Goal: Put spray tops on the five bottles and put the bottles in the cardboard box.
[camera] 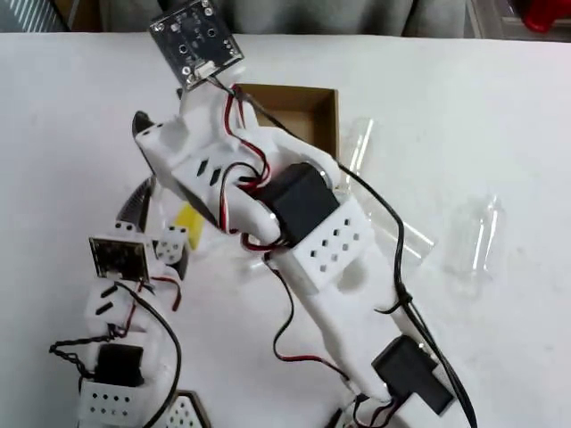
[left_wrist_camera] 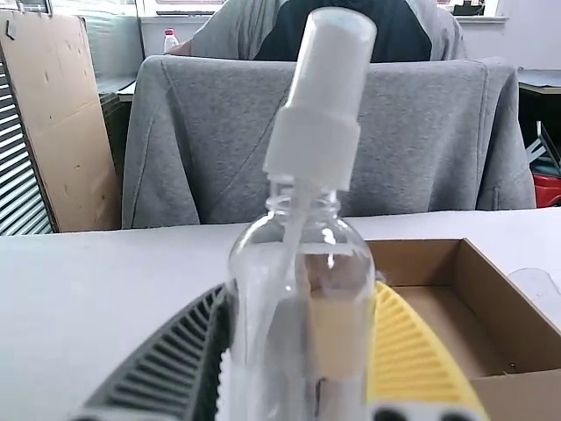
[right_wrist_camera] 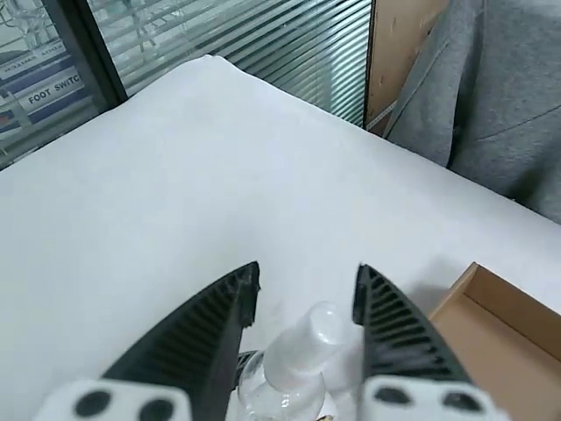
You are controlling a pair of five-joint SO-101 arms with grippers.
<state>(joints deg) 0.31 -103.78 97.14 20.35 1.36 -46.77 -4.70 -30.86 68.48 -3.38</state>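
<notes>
Bottle (left_wrist_camera: 298, 298) stands at lower middle of my left wrist frame, clenched upright by my left fingers (left_wrist_camera: 412, 351), I think to steady it. My right fingers (right_wrist_camera: 210, 324) are released either side of the tilted spray top (left_wrist_camera: 320, 96), cardboard box (left_wrist_camera: 491, 289) just beside.

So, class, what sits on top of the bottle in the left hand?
A white spray top sits on the bottle, its tube running down inside. The bottle base is hidden.
</notes>
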